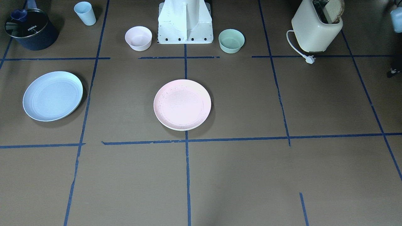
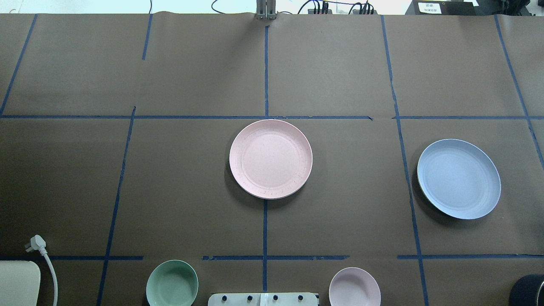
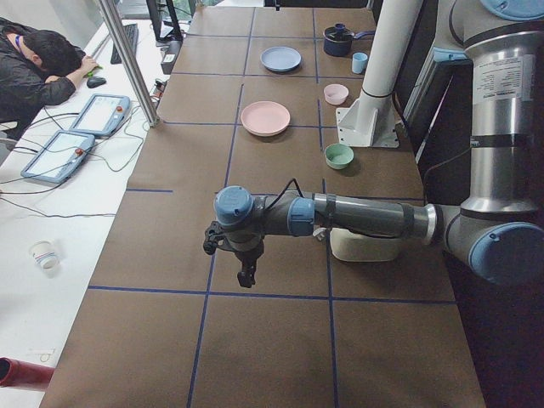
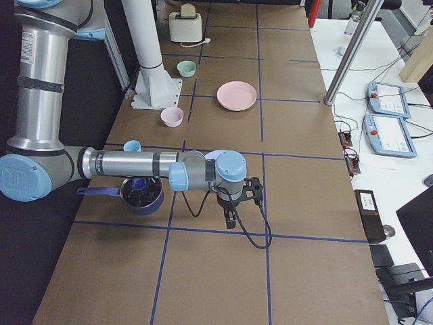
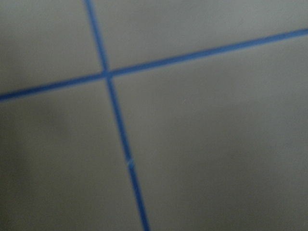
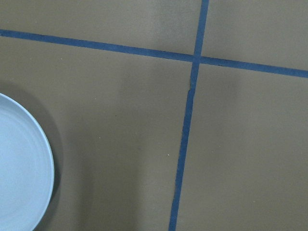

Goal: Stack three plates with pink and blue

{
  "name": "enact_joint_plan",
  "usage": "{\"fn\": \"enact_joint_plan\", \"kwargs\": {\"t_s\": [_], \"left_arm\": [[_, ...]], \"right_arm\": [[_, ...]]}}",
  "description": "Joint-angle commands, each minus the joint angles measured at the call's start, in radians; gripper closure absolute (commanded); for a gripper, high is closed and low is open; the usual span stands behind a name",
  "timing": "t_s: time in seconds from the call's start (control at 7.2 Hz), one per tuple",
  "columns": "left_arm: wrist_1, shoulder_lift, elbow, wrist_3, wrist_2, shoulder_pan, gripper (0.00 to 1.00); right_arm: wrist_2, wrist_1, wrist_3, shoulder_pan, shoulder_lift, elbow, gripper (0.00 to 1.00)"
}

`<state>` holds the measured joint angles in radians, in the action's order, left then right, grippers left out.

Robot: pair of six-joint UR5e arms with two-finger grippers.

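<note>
The pink plate [image 2: 270,159] is lying flat and right side up in the middle of the overhead view. It is round, shallow and matte, with faint rings and small dark specks near its rim. The blue plate [image 2: 459,178], equal in size and also ringed, is sitting well apart from it at about 3 o'clock, face up. A dark shadow [image 1: 82,91] is showing under the blue plate's side toward the pink one. No other plate can be seen underneath.
</note>
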<state>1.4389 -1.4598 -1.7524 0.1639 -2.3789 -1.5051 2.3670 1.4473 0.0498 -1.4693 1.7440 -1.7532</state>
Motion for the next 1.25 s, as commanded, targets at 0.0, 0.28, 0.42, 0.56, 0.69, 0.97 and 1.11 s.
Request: {"fn": "enact_joint_plan", "kwargs": {"t_s": [0.0, 0.28, 0.42, 0.56, 0.69, 0.97, 1.11], "left_arm": [[0.031, 0.03, 0.005, 0.023, -0.017, -0.02, 0.0], [0.031, 0.03, 0.001, 0.023, -0.029, -0.02, 0.0], [0.031, 0.032, -0.002, 0.022, -0.031, -0.02, 0.0], [0.031, 0.032, -0.001, 0.022, -0.031, -0.02, 0.0], [0.031, 0.032, -0.002, 0.022, -0.031, -0.02, 0.0], [0.031, 0.032, -0.002, 0.022, -0.031, -0.02, 0.0], [0.031, 0.032, -0.004, 0.022, -0.031, -0.02, 0.0]], "right_arm": [[0.011, -0.325, 0.364, 0.128, 0.032, 0.049, 0.0], [-0.059, -0.683, 0.752, 0.302, 0.026, 0.138, 0.0], [-0.13, -0.706, 0.842, 0.405, 0.016, 0.132, 0.0], [-0.178, -0.706, 0.851, 0.467, 0.014, 0.118, 0.0], [-0.181, -0.706, 0.851, 0.492, 0.015, 0.118, 0.0], [-0.206, -0.706, 0.845, 0.52, 0.026, 0.123, 0.43], [-0.206, -0.706, 0.84, 0.52, 0.035, 0.123, 0.58]]}}
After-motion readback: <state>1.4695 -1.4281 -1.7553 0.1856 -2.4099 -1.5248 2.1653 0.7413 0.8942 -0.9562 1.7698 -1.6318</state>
